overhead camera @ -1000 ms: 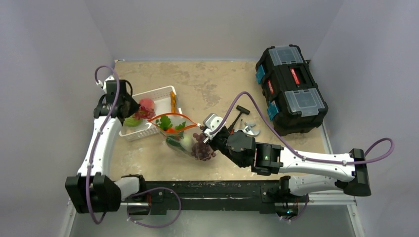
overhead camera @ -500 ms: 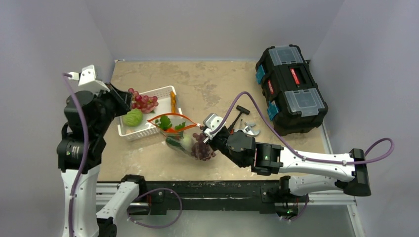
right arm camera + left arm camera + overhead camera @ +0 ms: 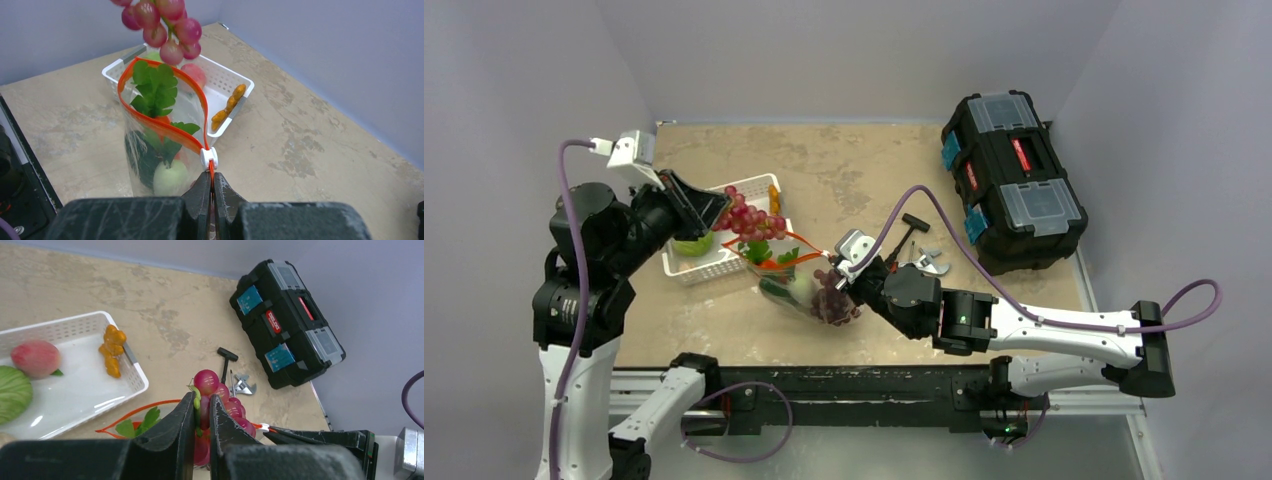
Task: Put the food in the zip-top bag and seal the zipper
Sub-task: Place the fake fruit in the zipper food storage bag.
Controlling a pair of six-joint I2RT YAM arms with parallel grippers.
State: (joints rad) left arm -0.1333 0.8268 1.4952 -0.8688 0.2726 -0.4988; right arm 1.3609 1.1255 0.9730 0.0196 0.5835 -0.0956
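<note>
Presently, item in hand: grapes, a dark red bunch hanging from the left end effector, which is clenched on the green stem. Position: in the air over the near corner of the basket, close above the far end of the bag's mouth.

Bag: clear and crinkly, standing upright on the worktop with its mouth held open. The right end effector is clenched on the mouth's corner, just below the white slider of the zipper. Contents seen: greens, carrot, a pale round piece low down.

Handling, as judged: the bunch looks light, lumpy and loosely jointed, so it is likely to swing and snag on the rim. The stem seems the soundest hold, as the smooth berries would probably slip. The bag is thin and limp and appears to stand only by its pinched corner, so a knock could fold the mouth.

Left in the basket: peach, cabbage, orange piece.

Room: the mouth is a narrow leaf-shaped opening with greens crowding its far end. The middle, entered from above, looks freest. The basket wall is just beside the bag or touching it; which, I cannot tell. Hammer and wrench lie off to the right, and the toolbox is well apart.
</note>
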